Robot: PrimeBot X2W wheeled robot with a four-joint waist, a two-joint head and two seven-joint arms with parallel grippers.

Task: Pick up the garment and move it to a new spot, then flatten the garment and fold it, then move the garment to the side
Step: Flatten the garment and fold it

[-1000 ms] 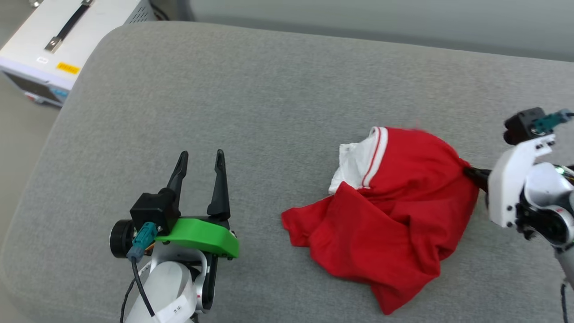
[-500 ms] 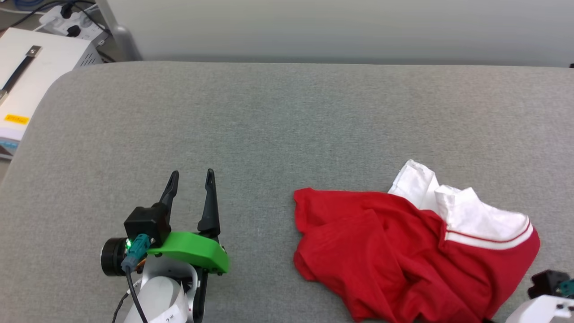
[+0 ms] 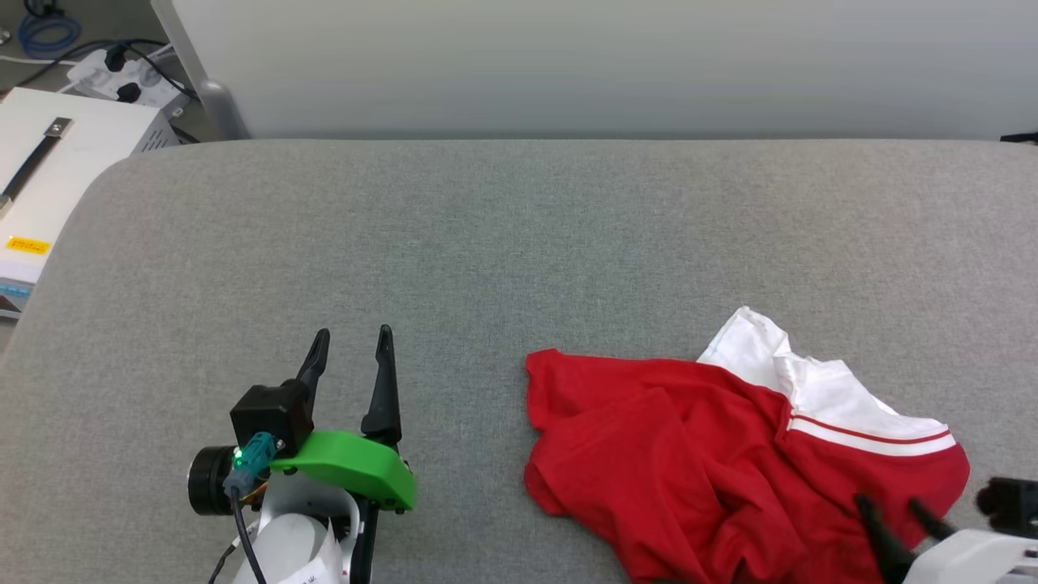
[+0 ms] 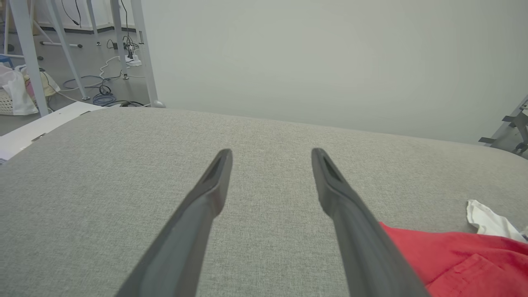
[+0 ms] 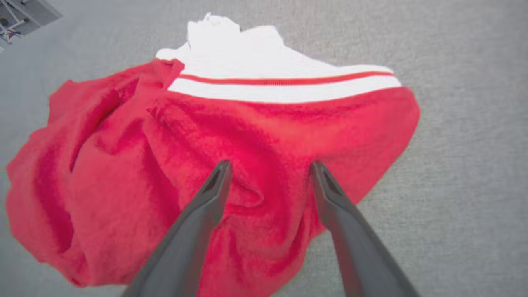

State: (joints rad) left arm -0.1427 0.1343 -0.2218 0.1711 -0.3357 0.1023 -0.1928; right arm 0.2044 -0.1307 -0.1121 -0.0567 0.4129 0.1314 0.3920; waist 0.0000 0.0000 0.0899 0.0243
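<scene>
The garment (image 3: 714, 454) lies crumpled on the grey cushion (image 3: 519, 243), at the lower right of the head view: red cloth with a white, red-striped collar on its far right side. No lettering shows on the garment. My right gripper (image 3: 892, 507) hovers over its near right edge with its jaws spread; in the right wrist view the garment (image 5: 255, 136) lies loose under the open right gripper (image 5: 270, 167), nothing pinched. My left gripper (image 3: 350, 337) stands open at the lower left, well left of the shirt. In the left wrist view the left gripper (image 4: 271, 153) points over bare cushion, the garment (image 4: 453, 255) at the lower right.
A white box (image 3: 49, 186) with a black handle strap sits off the cushion's left end, with a power strip (image 3: 122, 73) and cables behind it. A pale wall panel (image 3: 600, 65) runs along the cushion's far edge. Metal frame legs (image 4: 24, 49) stand at the left.
My right gripper has opened and let go of the garment, which now lies on the cushion. The head camera has shifted, so the whole picture has moved. The left gripper stays open.
</scene>
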